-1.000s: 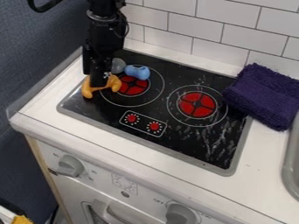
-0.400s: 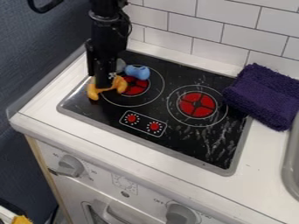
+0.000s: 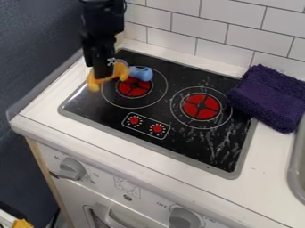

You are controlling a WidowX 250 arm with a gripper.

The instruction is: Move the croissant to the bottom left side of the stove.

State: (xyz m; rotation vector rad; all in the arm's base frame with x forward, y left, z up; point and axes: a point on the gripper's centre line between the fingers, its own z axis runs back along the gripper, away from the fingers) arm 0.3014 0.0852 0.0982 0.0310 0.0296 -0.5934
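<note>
At the upper left of the stove (image 3: 149, 104), my gripper (image 3: 103, 75) hangs down with its fingers closed around the middle of the orange-yellow croissant (image 3: 121, 70). Both ends of the croissant stick out, the left one lower than the right. It appears to be held a little above the stove's left edge, left of the rear-left red burner. The fingers hide the croissant's middle.
A blue toy (image 3: 140, 73) lies just right of the croissant, by the rear-left burner. A purple towel (image 3: 269, 98) rests at the stove's right edge. White wall tiles (image 3: 196, 29) stand behind, and a sink edge (image 3: 296, 167) is at the right.
The gripper and croissant first shifted slightly right, then rose up and a little left together. More of the red burner now shows. The blue toy stayed put.
</note>
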